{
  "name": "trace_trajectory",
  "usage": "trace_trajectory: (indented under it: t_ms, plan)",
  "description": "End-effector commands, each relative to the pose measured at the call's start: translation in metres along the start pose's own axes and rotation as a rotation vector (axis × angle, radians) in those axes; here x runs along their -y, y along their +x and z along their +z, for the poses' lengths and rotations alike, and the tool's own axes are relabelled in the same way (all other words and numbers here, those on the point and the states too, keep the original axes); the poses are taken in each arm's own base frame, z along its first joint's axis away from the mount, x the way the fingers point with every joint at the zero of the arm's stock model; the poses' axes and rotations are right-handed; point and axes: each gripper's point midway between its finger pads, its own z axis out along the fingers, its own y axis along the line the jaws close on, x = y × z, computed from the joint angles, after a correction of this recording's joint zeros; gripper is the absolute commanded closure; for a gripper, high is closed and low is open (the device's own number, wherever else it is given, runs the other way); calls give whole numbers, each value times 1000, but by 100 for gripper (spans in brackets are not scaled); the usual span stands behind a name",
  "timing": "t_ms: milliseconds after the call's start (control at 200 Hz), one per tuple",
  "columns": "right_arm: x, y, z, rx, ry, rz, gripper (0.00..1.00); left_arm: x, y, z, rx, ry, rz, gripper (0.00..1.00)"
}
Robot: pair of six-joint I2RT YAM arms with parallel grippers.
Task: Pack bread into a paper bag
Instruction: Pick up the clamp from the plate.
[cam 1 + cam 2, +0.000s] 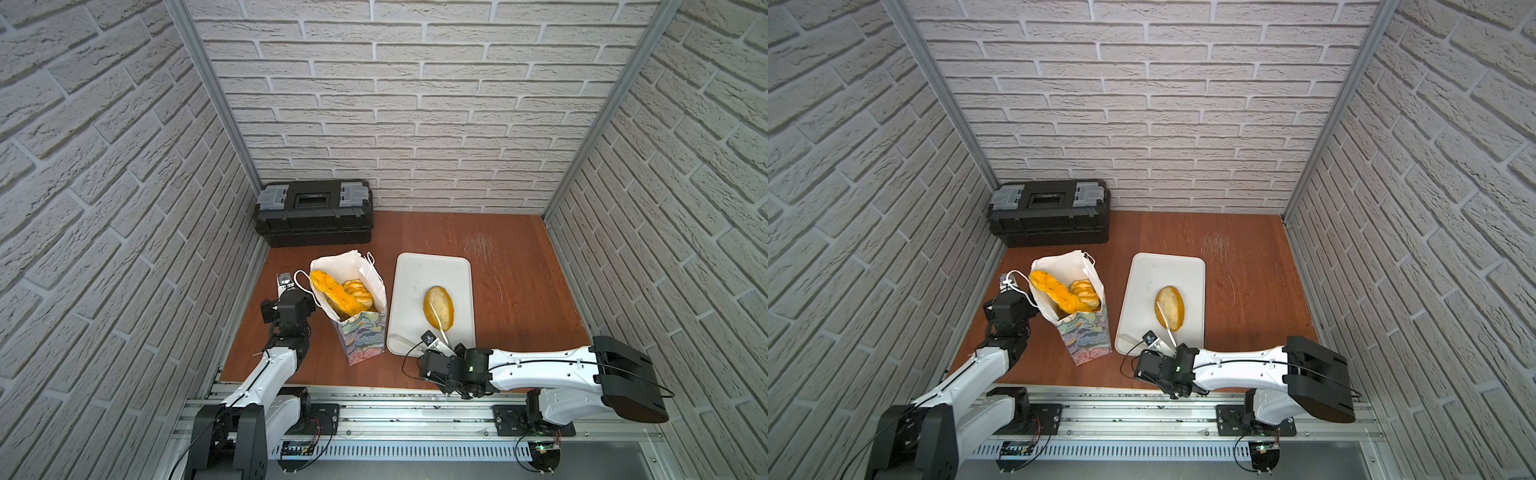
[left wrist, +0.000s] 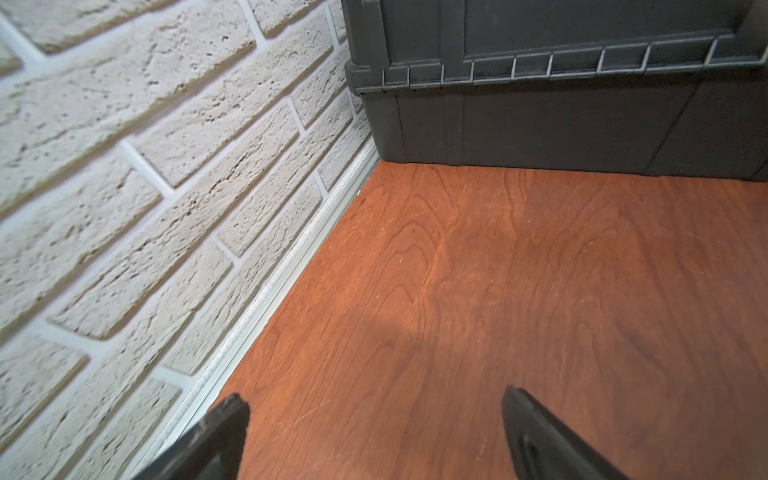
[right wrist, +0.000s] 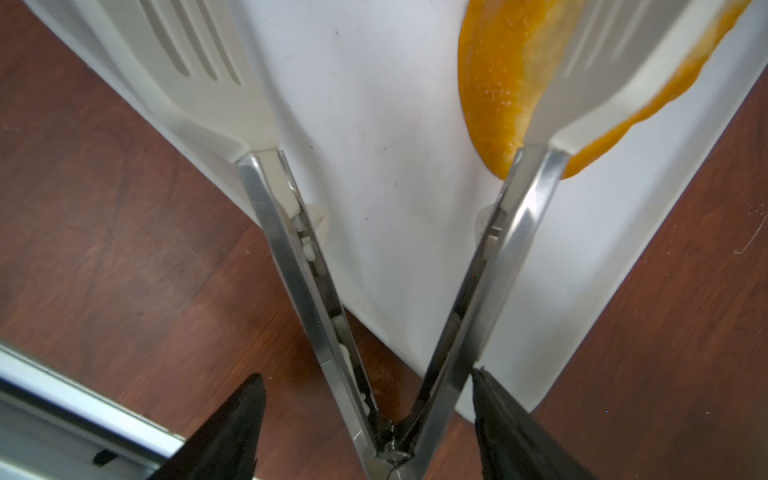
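Worktop [image 1: 519, 270]: red-brown wood grain, with brick-pattern walls on three sides.
Paper bag [image 1: 361, 336]: stands upright with its mouth open, between the left arm and the tray. It has a white lining and a painted swirl pattern outside. In both top views [image 1: 1086, 336] one white cord handle loops over toward the left wrist.
Braided stick [image 1: 328, 293]: in the bag, leaning, with its upper end above the rim.
Ridged roll [image 1: 358, 292]: in the bag, just beside the stick. Any pieces lower down are hidden.
Oval loaf [image 1: 438, 307]: flour-dusted, lying on the tray, outside the bag.
Tray [image 1: 432, 270]: white and rectangular, flat on the worktop, just beside the bag.
Tongs [image 3: 307, 291]: steel arms spread in a V, with white slotted blades. One blade lies over the loaf [image 3: 494, 83]; the other lies over the tray's near corner. The hinge sits between the right fingers.
Right fingers [image 3: 511, 428]: spread wide on either side of the tongs' hinge. One tip is against a steel arm; the other stands clear of its arm.
Left fingers [image 2: 536, 432]: spread wide with nothing between them, low over bare worktop beside the bag and aimed at the toolbox.
Toolbox [image 1: 313, 212]: black with grey latches, closed, in the far left corner against the walls.
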Motion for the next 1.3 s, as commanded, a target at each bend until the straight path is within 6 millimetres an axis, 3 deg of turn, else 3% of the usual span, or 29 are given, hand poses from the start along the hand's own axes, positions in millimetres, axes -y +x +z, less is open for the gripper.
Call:
trace_trajectory:
  t_ms: [0, 465, 820, 1025, 1105, 1295]
  plan:
    - [-4, -12, 3, 54, 10, 8, 21, 4, -7, 1, 30, 12, -6, 2]
    - [12, -14, 13, 132, 106, 33, 21, 6, -6, 2, 23, 18, 2, 2]
    - [4, -26, 7, 181, 60, 9, 21, 8, -5, 4, 16, 19, 8, 2]
    - [-3, -24, 17, 150, 64, -12, 21, 8, -5, 3, 17, 20, 8, 2]
    - [-4, -26, 17, 159, 58, 3, 27, 7, -5, 3, 20, 19, 7, 2]
    - [6, -30, 5, 194, 64, 33, 53, 7, -5, 3, 20, 19, 6, 2]
